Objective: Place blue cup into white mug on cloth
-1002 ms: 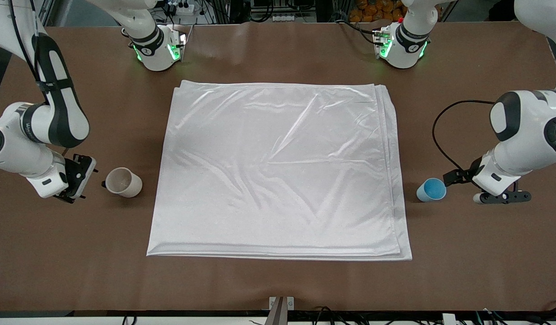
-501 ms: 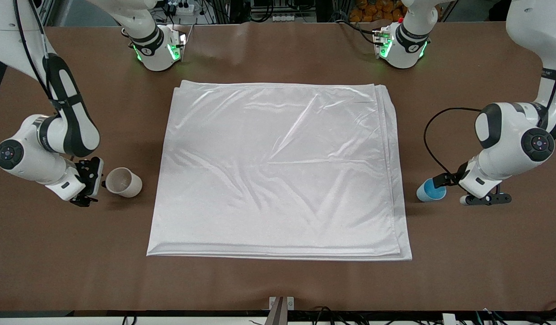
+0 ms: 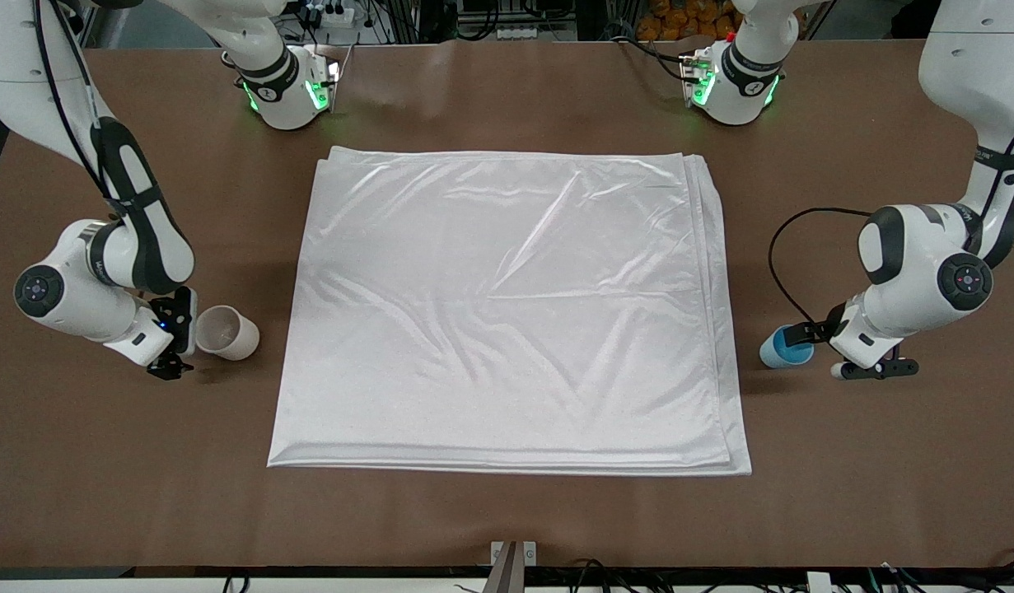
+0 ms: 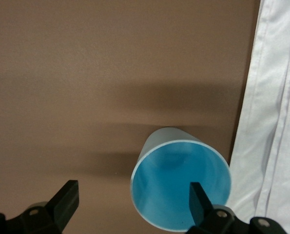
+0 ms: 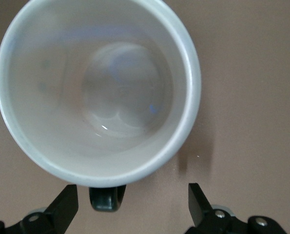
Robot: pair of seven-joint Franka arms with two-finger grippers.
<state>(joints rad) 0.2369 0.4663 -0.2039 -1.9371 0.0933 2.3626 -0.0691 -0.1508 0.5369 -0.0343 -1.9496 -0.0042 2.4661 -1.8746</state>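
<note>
The blue cup [image 3: 785, 346] stands on the bare table beside the cloth's [image 3: 507, 313] edge at the left arm's end. My left gripper [image 3: 821, 350] is low beside it and open. In the left wrist view the gripper [image 4: 132, 201] is open, with one finger [image 4: 199, 199] over the blue cup's [image 4: 181, 183] mouth. The white mug [image 3: 225, 332] stands on the table at the right arm's end, off the cloth. My right gripper [image 3: 184, 333] is open right beside it. In the right wrist view the gripper [image 5: 132, 202] has the white mug's [image 5: 96, 87] black handle [image 5: 106, 197] between its fingers.
The brown table [image 3: 507, 511] surrounds the cloth. Both arm bases [image 3: 288, 91] stand along the table edge farthest from the front camera. The cloth's folded edge [image 4: 276, 122] lies close to the blue cup. A black cable [image 3: 791, 255] loops over the table near the left arm.
Both grippers have moved in toward the cloth: the right one up to the mug's handle, the left one up to the blue cup. The cups have not moved.
</note>
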